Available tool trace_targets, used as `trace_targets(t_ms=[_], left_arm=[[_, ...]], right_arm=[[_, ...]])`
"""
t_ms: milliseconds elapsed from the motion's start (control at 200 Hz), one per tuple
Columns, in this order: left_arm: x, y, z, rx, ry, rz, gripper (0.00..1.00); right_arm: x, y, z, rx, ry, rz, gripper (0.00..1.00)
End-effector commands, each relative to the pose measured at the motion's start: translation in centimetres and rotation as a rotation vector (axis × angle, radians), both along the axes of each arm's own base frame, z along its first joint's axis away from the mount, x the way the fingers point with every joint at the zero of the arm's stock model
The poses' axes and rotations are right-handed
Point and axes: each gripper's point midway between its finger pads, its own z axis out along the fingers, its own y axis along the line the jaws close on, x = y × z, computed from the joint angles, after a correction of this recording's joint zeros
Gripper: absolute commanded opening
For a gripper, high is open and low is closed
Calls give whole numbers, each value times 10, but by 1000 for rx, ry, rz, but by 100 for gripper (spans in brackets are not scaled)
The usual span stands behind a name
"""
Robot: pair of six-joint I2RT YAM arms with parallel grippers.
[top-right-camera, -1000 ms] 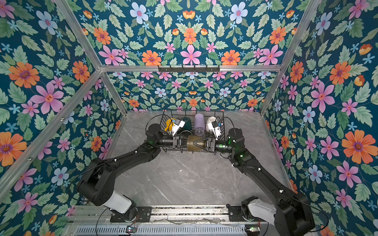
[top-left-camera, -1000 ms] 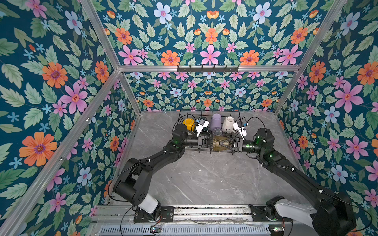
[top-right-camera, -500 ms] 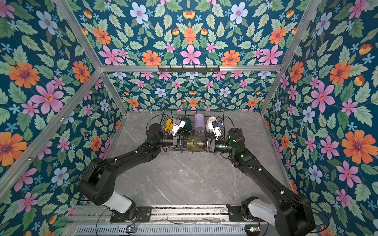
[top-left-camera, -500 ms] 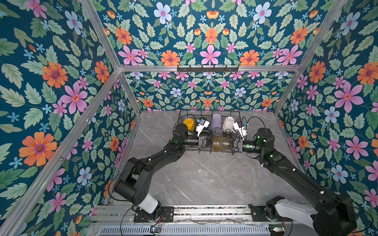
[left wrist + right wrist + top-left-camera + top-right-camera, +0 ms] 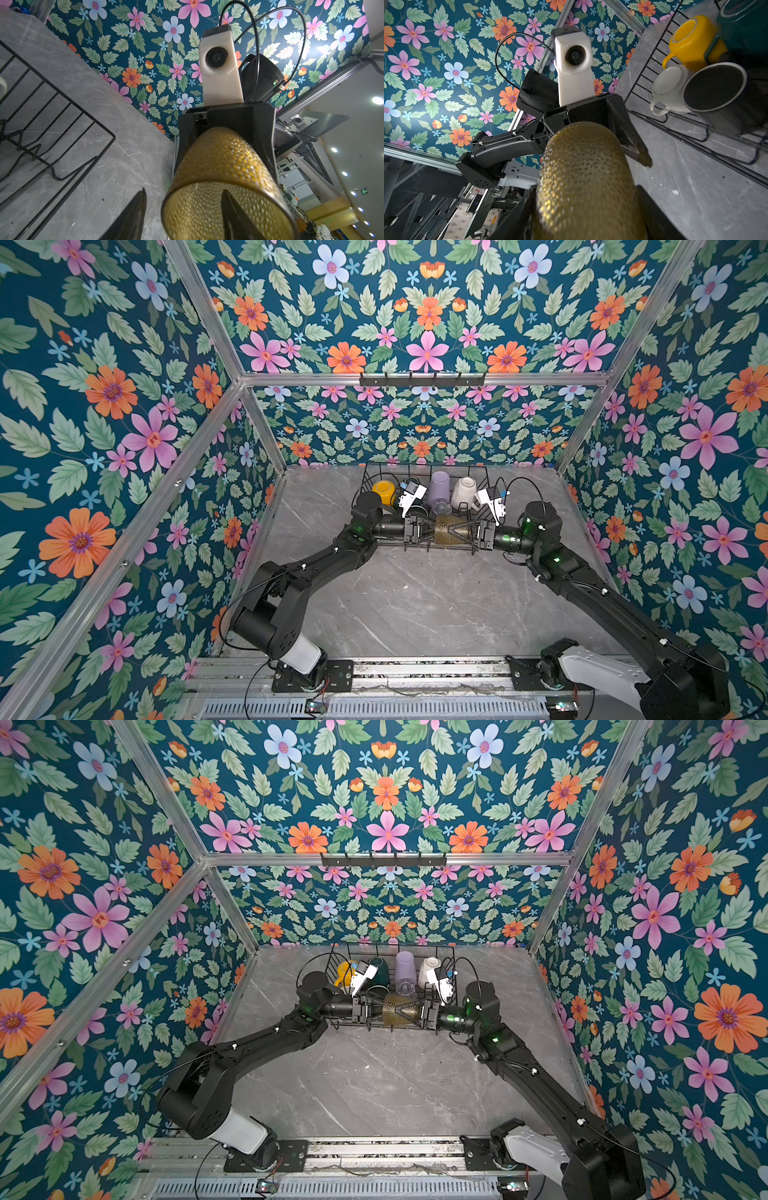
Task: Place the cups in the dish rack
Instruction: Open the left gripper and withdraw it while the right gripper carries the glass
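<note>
Olive-amber glass [image 5: 448,531], seemingly the last cup outstanding: held level over the near edge of the dish rack [image 5: 415,467], right gripper [image 5: 587,207] pinching its body, left gripper [image 5: 182,190] spread at its mouth; yellow mug [image 5: 383,491], lilac tumbler [image 5: 439,485], cream mug [image 5: 463,491] already racked

Floral wallpaper walls [image 5: 428,323] all round, grey marble table [image 5: 415,605] below, and there's the black hook rail [image 5: 422,381] on the far aluminium beam [image 5: 291,380].

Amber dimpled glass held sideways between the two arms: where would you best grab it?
The amber dimpled glass lies level, mouth toward the open left tool. Pinch across its side walls from the base end, as the right tool does; that is probably steadier than the thin rim.
</note>
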Motion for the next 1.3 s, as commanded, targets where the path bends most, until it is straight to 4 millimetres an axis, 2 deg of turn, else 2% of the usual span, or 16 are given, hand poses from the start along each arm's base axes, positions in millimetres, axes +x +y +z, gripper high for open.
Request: trace_targets(t_ms=[0, 125, 225, 360, 495, 620, 770, 895, 1130, 1295], left_arm=[[7, 4, -3, 21, -45, 50, 70], [25, 16, -7, 70, -61, 166, 76], [37, 28, -3, 84, -82, 261, 77], [56, 49, 1, 126, -125, 427, 81], [71, 71, 0, 211, -162, 603, 83], [84, 110, 0, 291, -199, 844, 87], [84, 152, 4, 346, -255, 1046, 93], [82, 175, 1, 386, -262, 1145, 96], [78, 195, -1, 415, -267, 1221, 99], [77, 201, -1, 428, -271, 1246, 100]], right_arm=[[-3, -6, 12, -13, -58, -18, 0], [-5, -23, 18, -37, -61, -69, 0], [-7, -38, 25, -61, -67, -119, 0], [-7, -56, 17, -179, -55, -204, 0], [3, -75, 5, -326, -54, -304, 0], [15, -90, -6, -452, -55, -374, 0], [38, -111, -22, -628, -57, -462, 0], [55, -115, -31, -705, -47, -478, 0], [85, -124, -49, -861, -28, -509, 0], [101, -119, -69, -945, -12, -485, 0]])
